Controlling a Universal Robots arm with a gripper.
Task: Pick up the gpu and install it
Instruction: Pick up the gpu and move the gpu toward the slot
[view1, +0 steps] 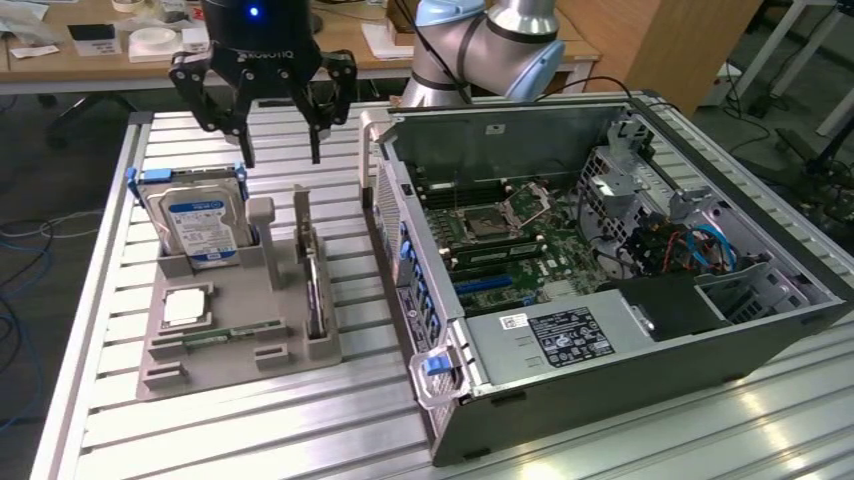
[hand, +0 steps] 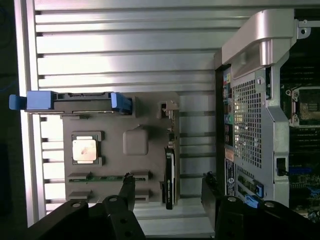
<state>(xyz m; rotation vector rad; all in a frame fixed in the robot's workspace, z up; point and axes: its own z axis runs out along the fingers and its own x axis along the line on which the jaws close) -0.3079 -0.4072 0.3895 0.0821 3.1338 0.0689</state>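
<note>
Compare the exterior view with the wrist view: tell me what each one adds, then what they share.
Exterior view adds: the arm's silver-blue joints, the case's power supply and the blue cables inside it. Wrist view adds: a straight-down look, with the open gripper fingers framing the gpu, which stands on edge. Shared: the grey tray with the hard drive, processor and memory stick, beside the open computer case.

Dark gpu (hand: 170, 180), silver hard drive (view1: 200, 222) with blue-white label, grey tray (view1: 220, 352).
</note>
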